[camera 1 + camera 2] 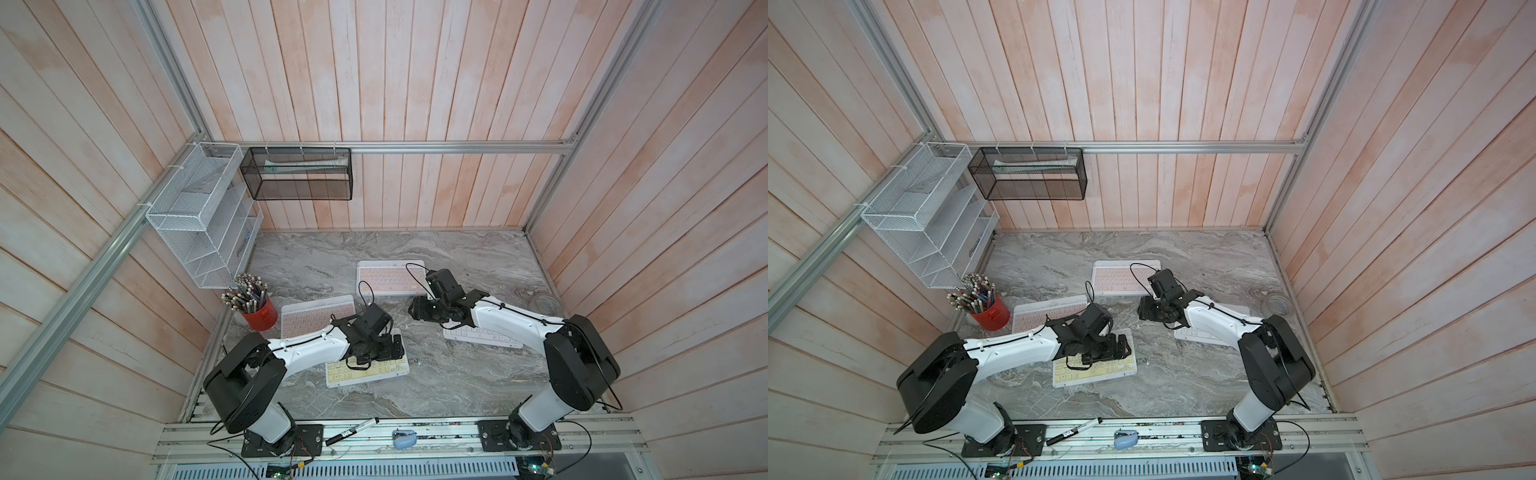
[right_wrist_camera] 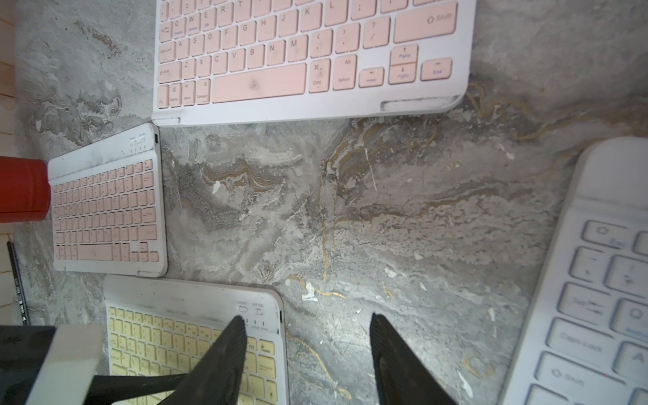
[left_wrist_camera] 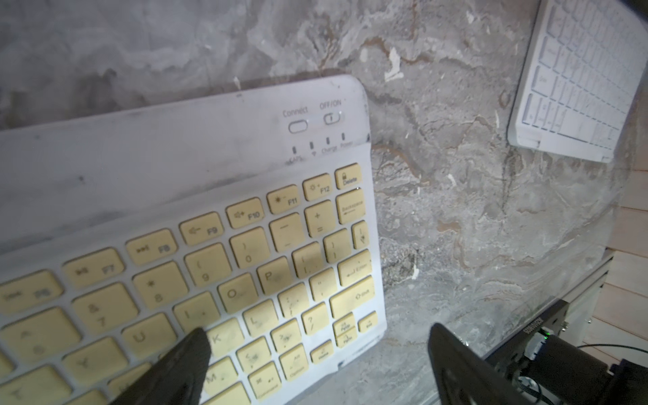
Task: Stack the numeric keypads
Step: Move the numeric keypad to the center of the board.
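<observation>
Four keyboards with white frames lie apart on the marble table [image 1: 457,374]. A pink one [image 1: 390,277] lies at the back, another pink one [image 1: 318,313] at the left. The yellow one [image 1: 365,370] is in front, and a white one [image 1: 482,336] lies partly under my right arm. My left gripper [image 1: 395,347] stands open over the yellow keyboard's [image 3: 175,245] right end. One of its fingers [image 3: 189,357] is above the keys, the other beyond the short edge. My right gripper [image 1: 415,309] hangs open and empty over bare table between the keyboards [image 2: 308,52].
A red cup of pencils [image 1: 259,311] stands beside the left pink keyboard. A white wire rack [image 1: 203,216] and a black mesh basket [image 1: 299,174] hang on the walls. A marker [image 1: 353,430] and a blue object [image 1: 404,438] lie on the front rail.
</observation>
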